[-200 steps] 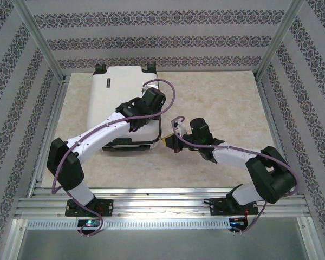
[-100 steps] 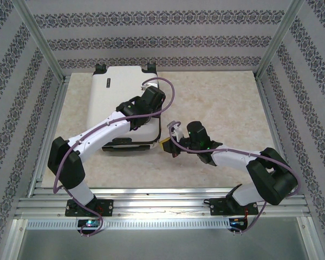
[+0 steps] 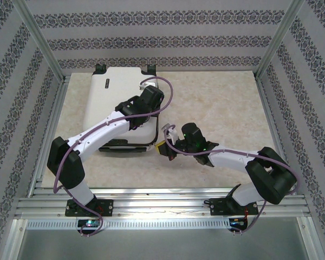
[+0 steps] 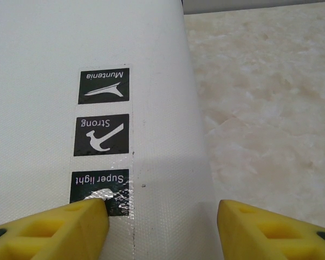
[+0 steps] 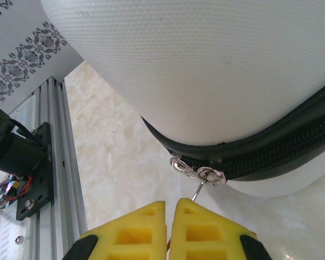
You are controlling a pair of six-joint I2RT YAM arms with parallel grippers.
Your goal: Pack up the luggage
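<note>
The white luggage [image 3: 112,92] lies closed and flat at the table's back left, wheels toward the far wall. My left gripper [image 3: 135,124] rests over its top near the right edge, open, its yellow fingers [image 4: 49,230] straddling the shell [image 4: 49,49] beside the black logo stickers [image 4: 102,135]. My right gripper [image 3: 164,147] is at the suitcase's near right corner. In the right wrist view it [image 5: 170,216] is shut on the thin metal pull [image 5: 198,190] hanging from the zipper slider [image 5: 197,173] on the black zipper band [image 5: 281,151].
The beige marble-look table [image 3: 216,103] stretches right of the suitcase. An aluminium frame rail [image 5: 65,162] runs along the near edge, close to the right gripper. Patterned walls [image 3: 162,38] enclose the back and sides.
My right gripper has slid left and nearer along the suitcase's front corner, drawing the zipper pull with it. The left gripper has stayed on the lid.
</note>
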